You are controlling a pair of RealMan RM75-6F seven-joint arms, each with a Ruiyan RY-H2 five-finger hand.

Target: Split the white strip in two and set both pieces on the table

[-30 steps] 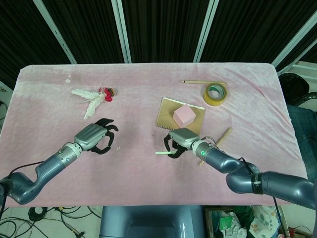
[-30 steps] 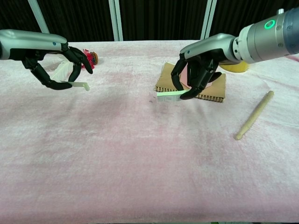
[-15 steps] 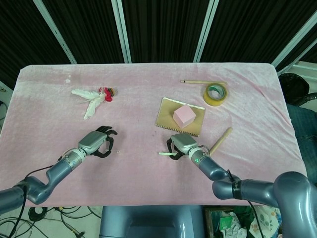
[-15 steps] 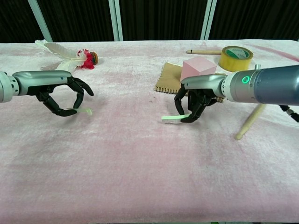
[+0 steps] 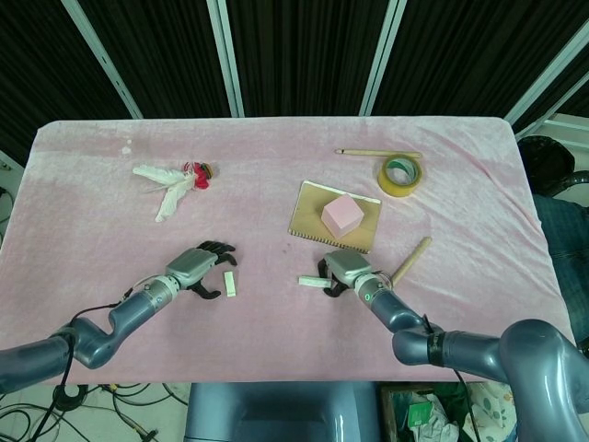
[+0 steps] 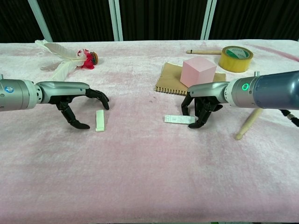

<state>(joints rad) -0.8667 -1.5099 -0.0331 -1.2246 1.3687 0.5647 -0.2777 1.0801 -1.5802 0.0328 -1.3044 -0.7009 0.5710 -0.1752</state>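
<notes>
The white strip is in two pieces, and both lie flat on the pink cloth. One piece (image 6: 99, 121) (image 5: 230, 284) sits just right of my left hand (image 6: 74, 103) (image 5: 196, 268), whose fingers are spread and apart from it. The other piece (image 6: 179, 120) (image 5: 309, 281) lies left of my right hand (image 6: 202, 106) (image 5: 343, 271). That hand's curled fingertips (image 6: 200, 124) stand on either side of the piece's right end, loosened, with a small gap showing.
Behind the right hand, a pink cube (image 6: 198, 71) rests on a brown spiral notebook (image 6: 167, 82). A wooden stick (image 6: 252, 117) lies to its right. A yellow tape roll (image 6: 236, 58) and a second stick (image 6: 203, 51) sit far right. A white feather with a red toy (image 6: 70, 58) lies far left.
Both hands lowered to the cloth. The left hand let go of its piece, which now lies flat beside it. The right hand laid its piece flat and loosened its fingers.
</notes>
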